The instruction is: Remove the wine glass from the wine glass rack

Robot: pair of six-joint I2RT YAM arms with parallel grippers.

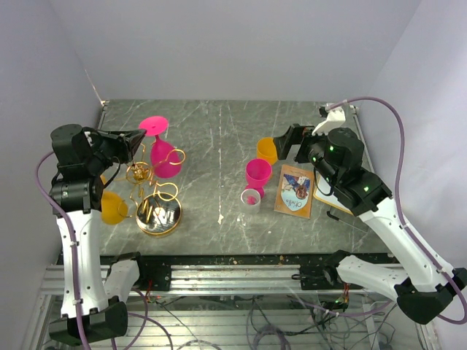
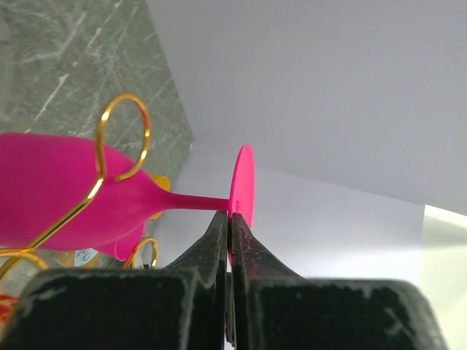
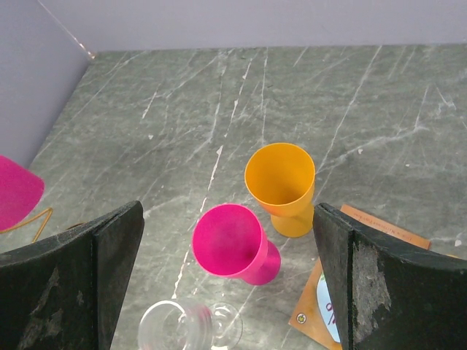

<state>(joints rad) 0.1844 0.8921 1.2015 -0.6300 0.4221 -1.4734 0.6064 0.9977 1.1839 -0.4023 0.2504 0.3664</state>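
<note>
A pink wine glass (image 1: 166, 159) hangs bowl-down from my left gripper by the gold wine glass rack (image 1: 159, 215), its stem clear of the loop-ended arm (image 2: 124, 138). My left gripper (image 1: 139, 138) is shut on the lower edge of the glass's round foot (image 2: 243, 182). In the left wrist view the pink bowl (image 2: 51, 186) lies to the left and the two black fingers (image 2: 211, 244) pinch the thin foot between them. An orange wine glass (image 1: 112, 208) hangs on the rack's left side. My right gripper (image 1: 286, 142) stands open and empty above the cups at the right.
A pink cup (image 3: 233, 244), an orange cup (image 3: 281, 186) and a clear cup (image 3: 179, 328) stand mid-table under the right gripper. A printed card (image 1: 295, 189) lies to their right. The grey back wall stands close behind the rack.
</note>
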